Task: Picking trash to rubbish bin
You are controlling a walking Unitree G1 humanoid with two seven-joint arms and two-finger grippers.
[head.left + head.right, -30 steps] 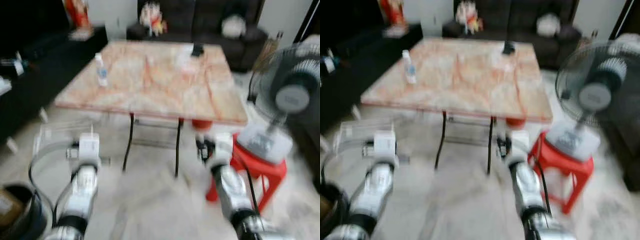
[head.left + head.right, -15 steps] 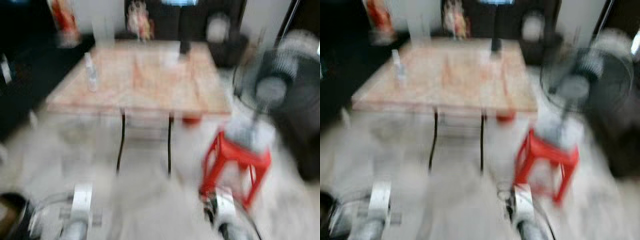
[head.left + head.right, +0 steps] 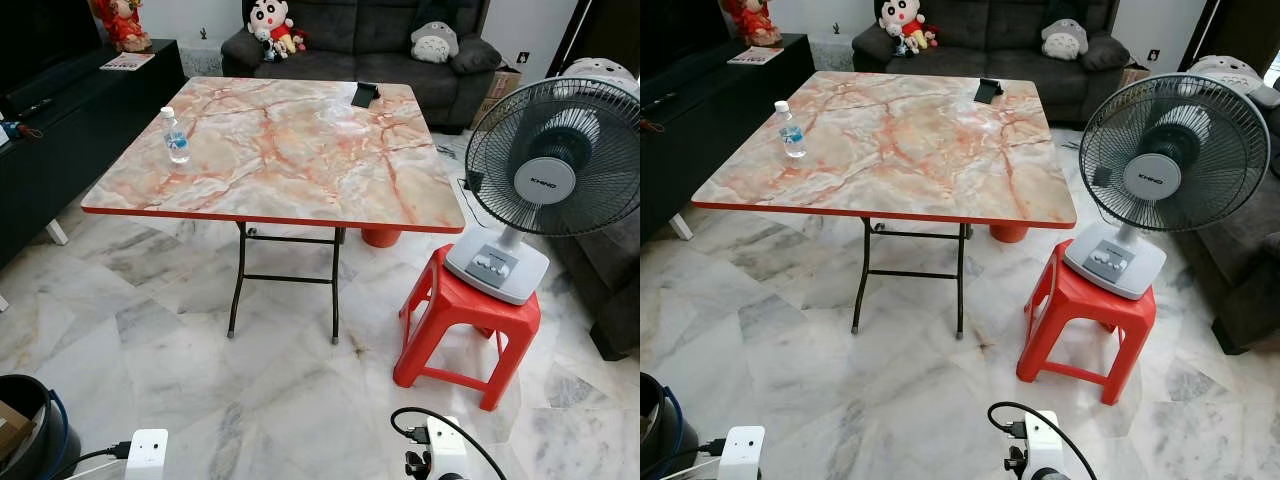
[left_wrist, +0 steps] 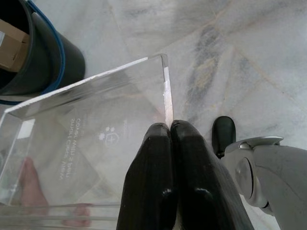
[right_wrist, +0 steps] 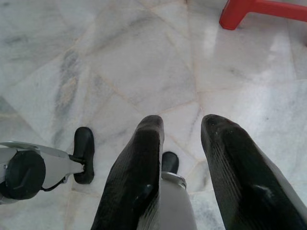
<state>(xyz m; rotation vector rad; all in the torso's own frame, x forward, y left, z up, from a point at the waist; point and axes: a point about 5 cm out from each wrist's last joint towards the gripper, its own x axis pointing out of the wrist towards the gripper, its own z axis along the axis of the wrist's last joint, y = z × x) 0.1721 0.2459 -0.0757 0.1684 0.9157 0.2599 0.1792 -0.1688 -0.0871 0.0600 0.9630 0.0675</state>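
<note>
Between the left gripper's pressed-together fingers a clear plastic box is pinched (dark bin just beyond it); the right gripper is held spread, empty, above marble floor.

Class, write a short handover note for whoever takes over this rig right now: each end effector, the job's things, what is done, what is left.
Left end effector: shut on a clear plastic box, held low over the floor near the rubbish bin.
Right end effector: open, holding nothing, above the marble floor.
Water bottle stands on the marble table.
Done: box picked up.
Left: drop the box in the bin; the bottle may be next.
</note>
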